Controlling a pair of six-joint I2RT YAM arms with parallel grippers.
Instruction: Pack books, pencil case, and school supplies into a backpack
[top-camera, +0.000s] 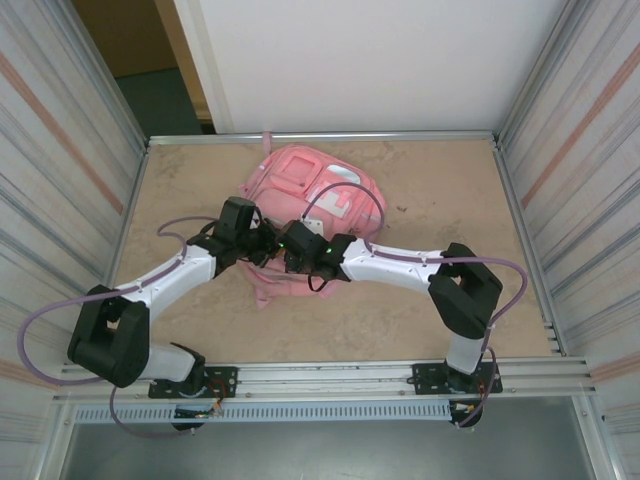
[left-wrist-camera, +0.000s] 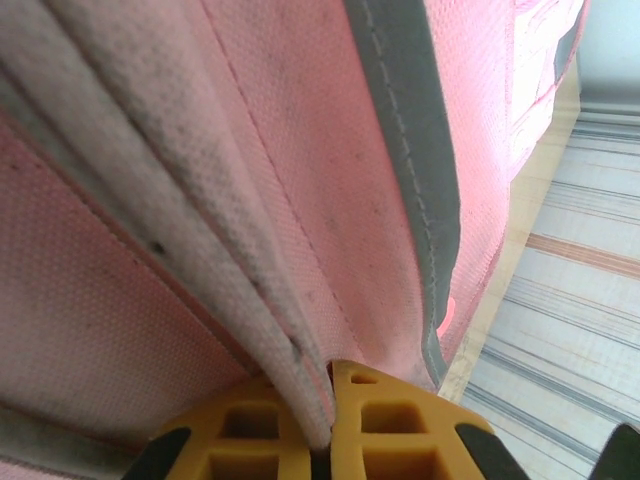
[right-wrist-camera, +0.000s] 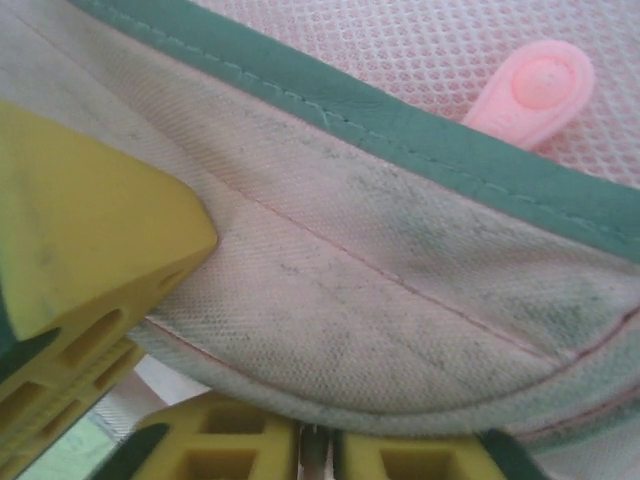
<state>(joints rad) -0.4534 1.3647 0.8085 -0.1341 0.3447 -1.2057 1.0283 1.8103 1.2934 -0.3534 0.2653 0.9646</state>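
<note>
The pink backpack (top-camera: 305, 195) lies flat at the far middle of the table, with both arms meeting at its near edge. My left gripper (top-camera: 258, 245) (left-wrist-camera: 328, 375) is shut on a fold of the backpack's (left-wrist-camera: 330, 150) pink and off-white fabric. My right gripper (top-camera: 292, 252) (right-wrist-camera: 315, 435) is shut right beside it, its tips pinching the rounded hem of an off-white flap of the backpack (right-wrist-camera: 380, 300). A yellow finger of the left gripper (right-wrist-camera: 90, 240) presses the same flap. The books, pencil case and school supplies are out of view.
A pink zipper pull (right-wrist-camera: 530, 90) lies on the mesh above a grey-green trim (right-wrist-camera: 400, 130). Corrugated walls (top-camera: 70, 150) close in the beige table (top-camera: 430, 200) on both sides. A metal rail (top-camera: 330, 375) runs along the near edge.
</note>
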